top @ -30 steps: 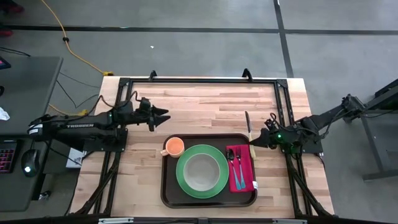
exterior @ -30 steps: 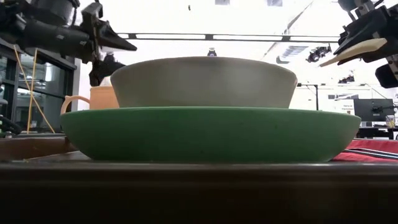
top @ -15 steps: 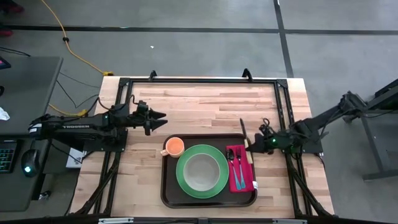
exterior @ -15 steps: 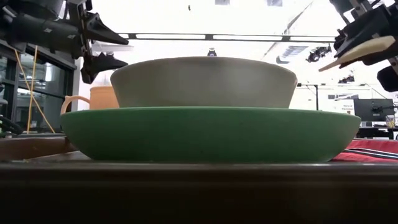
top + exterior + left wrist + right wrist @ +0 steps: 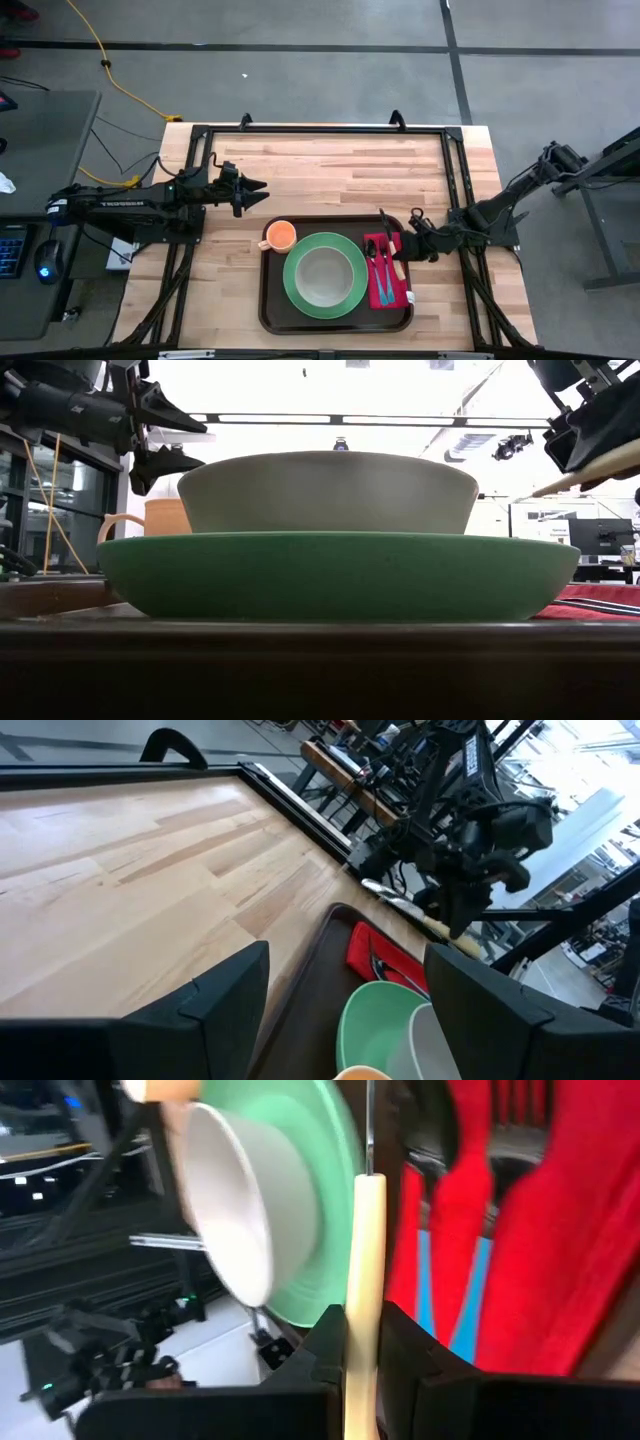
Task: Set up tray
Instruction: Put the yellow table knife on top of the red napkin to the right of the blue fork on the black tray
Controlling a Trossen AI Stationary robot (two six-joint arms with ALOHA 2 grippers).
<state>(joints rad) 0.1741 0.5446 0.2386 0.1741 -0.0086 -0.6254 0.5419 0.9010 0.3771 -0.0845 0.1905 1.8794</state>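
**Tray count, with a knife hanging over the napkin**

Checking in from my remote seat. I count one tray (image 5: pixel 268 300), dark brown with a raised rim, sitting on the wooden table (image 5: pixel 330 165) at the middle of its near edge. On the tray there's one green plate (image 5: pixel 292 296) in the centre with one pale bowl (image 5: pixel 322 275) stacked in it, one orange cup (image 5: pixel 280 236) in the tray's far-left corner, and one magenta napkin (image 5: pixel 388 292) along the tray's right side. On the napkin I see one spoon (image 5: pixel 371 262) and one fork (image 5: pixel 381 265), both with blue handles.

Two arms. The right gripper (image 5: pixel 403 249) is over the right edge of the tray, just above the napkin, fingers clamped on one knife (image 5: pixel 388 232) with a cream handle; the blade points toward the table's far edge. In the right wrist view that handle (image 5: pixel 362 1280) runs straight up between the fingers.

The left gripper (image 5: pixel 258 187) hovers over bare wood off the tray's far-left corner, fingers spread wide, holding nothing.

Only writing I can spot is white lettering on the left arm (image 5: pixel 125 201); I can't read it properly.
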